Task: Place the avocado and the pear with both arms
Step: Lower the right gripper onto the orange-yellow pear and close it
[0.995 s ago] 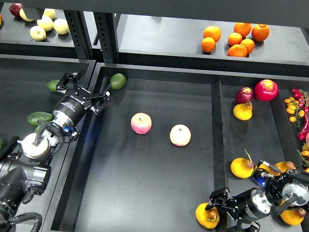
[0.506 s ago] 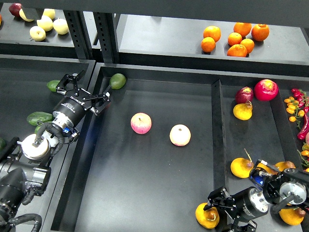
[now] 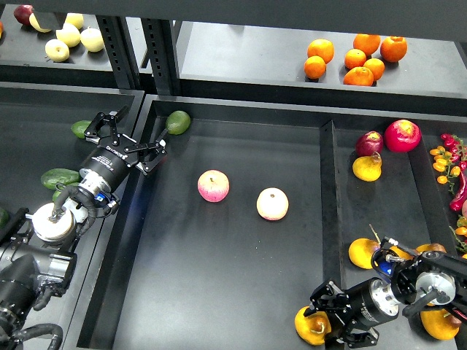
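The avocado (image 3: 177, 122), green and oval, lies in the back-left corner of the centre bin (image 3: 219, 292). My left gripper (image 3: 130, 138) is open and empty. It hovers over the wall between the left bin and the centre bin, just left of the avocado and apart from it. The pear (image 3: 309, 326), orange-yellow with a dark dimple, is at the front right corner of the centre bin. My right gripper (image 3: 322, 319) has its fingers around the pear's right side and is shut on it.
Two pink-and-yellow apples (image 3: 213, 186) (image 3: 272, 203) lie mid-bin. Other avocados (image 3: 60, 177) (image 3: 80, 129) lie in the left bin. The right bin holds yellow fruit (image 3: 363, 253) and red fruit (image 3: 403, 135). Oranges (image 3: 355, 58) sit on the back shelf.
My right arm has slid a little left toward the pear. My left arm and the avocado have not moved.
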You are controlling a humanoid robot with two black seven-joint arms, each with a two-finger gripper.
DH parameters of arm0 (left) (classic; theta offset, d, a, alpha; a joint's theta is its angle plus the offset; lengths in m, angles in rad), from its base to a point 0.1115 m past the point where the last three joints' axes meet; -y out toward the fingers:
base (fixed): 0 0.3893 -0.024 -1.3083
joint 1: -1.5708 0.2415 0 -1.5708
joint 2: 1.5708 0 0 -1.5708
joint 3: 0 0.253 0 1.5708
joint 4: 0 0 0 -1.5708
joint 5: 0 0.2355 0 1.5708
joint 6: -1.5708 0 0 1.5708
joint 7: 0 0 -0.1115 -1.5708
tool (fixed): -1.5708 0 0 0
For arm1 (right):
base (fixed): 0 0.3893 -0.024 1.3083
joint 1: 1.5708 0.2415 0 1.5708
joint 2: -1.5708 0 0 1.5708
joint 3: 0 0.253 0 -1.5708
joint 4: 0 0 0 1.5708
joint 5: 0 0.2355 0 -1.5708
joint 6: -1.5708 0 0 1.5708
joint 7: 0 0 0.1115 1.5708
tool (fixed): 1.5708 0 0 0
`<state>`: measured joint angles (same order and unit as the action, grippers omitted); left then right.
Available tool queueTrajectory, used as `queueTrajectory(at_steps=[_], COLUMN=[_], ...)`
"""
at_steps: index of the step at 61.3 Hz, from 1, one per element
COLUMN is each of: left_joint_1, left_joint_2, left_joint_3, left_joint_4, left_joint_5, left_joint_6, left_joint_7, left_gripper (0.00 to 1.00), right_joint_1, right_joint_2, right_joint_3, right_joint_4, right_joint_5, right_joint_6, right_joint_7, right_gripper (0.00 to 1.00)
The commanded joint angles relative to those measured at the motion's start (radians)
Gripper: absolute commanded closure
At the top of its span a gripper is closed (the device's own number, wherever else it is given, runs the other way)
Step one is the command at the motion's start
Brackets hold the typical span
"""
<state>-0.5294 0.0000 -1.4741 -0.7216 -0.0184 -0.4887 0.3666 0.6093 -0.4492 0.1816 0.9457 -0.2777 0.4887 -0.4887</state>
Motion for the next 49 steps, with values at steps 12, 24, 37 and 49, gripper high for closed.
queueTrajectory(at_steps=[12, 24, 37, 49], left_joint_1=[0.0, 0.0, 0.0, 0.0], left_joint_2=[0.0, 0.0, 0.0, 0.0], left_joint_3=[0.002, 0.002, 0.002, 0.002], left_joint_4=[0.001, -0.001, -0.004, -0.004], left_joint_5=[0.0, 0.0, -0.002, 0.0], left_joint_6=[0.0, 0.0, 0.0, 0.0], left_joint_7=[0.0, 0.0, 0.0, 0.0], left_gripper=[0.01, 0.01, 0.01, 0.01], right_joint_1=[0.001, 0.001, -0.002, 0.0], right_joint_2=[0.001, 0.009, 0.024, 0.017], right_joint_3=[0.033, 0.078, 0.128, 0.223], right_joint_4=[-0.015, -0.013, -0.002, 0.013], right_joint_5=[-0.003, -0.001, 0.035, 0.11], right_joint_6=[0.0, 0.0, 0.0, 0.0], right_joint_7=[0.0, 0.0, 0.0, 0.0], right_gripper=[0.77, 0.87, 0.96, 0.97])
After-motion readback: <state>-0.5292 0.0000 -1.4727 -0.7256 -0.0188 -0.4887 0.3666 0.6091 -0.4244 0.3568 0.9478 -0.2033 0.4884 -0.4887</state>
